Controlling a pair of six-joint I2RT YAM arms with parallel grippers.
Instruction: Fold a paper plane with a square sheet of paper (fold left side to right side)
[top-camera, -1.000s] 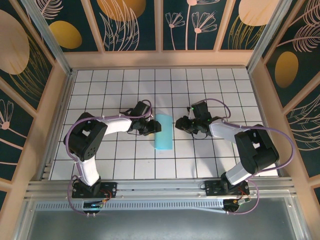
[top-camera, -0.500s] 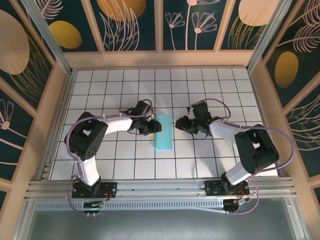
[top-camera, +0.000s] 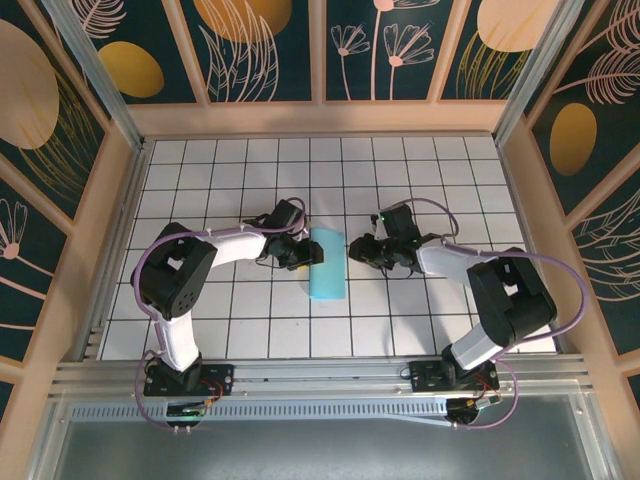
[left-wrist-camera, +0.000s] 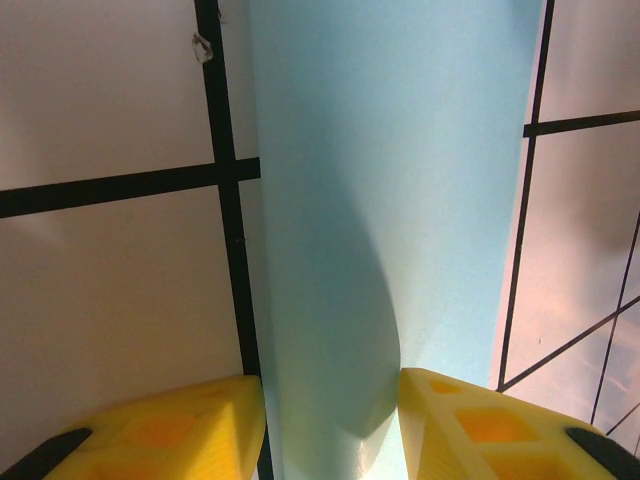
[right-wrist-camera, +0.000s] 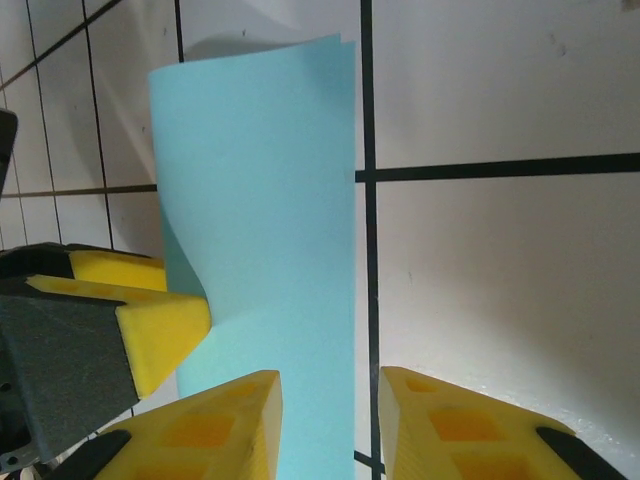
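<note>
The square sheet of paper (top-camera: 326, 265) lies mid-table, doubled over into a narrow teal strip with a rounded, uncreased fold along its left side. My left gripper (top-camera: 303, 255) is at that left side. Its yellow fingers (left-wrist-camera: 180, 430) stand apart, and the bulging fold of the paper (left-wrist-camera: 390, 180) lies between them. My right gripper (top-camera: 355, 248) is open at the strip's right edge, one finger (right-wrist-camera: 215, 430) over the paper (right-wrist-camera: 265, 200) and the other over bare tile. The left gripper's finger (right-wrist-camera: 160, 325) touches the curled fold. A paper plane is out of view.
The white grid table (top-camera: 450, 190) is walled by wooden panels on three sides, with a metal rail (top-camera: 320, 375) along the near edge. Both arms reach inward toward the centre, with free tiles behind and in front of the strip.
The right gripper has edged slightly left toward the strip. The left gripper and the paper look the same.
</note>
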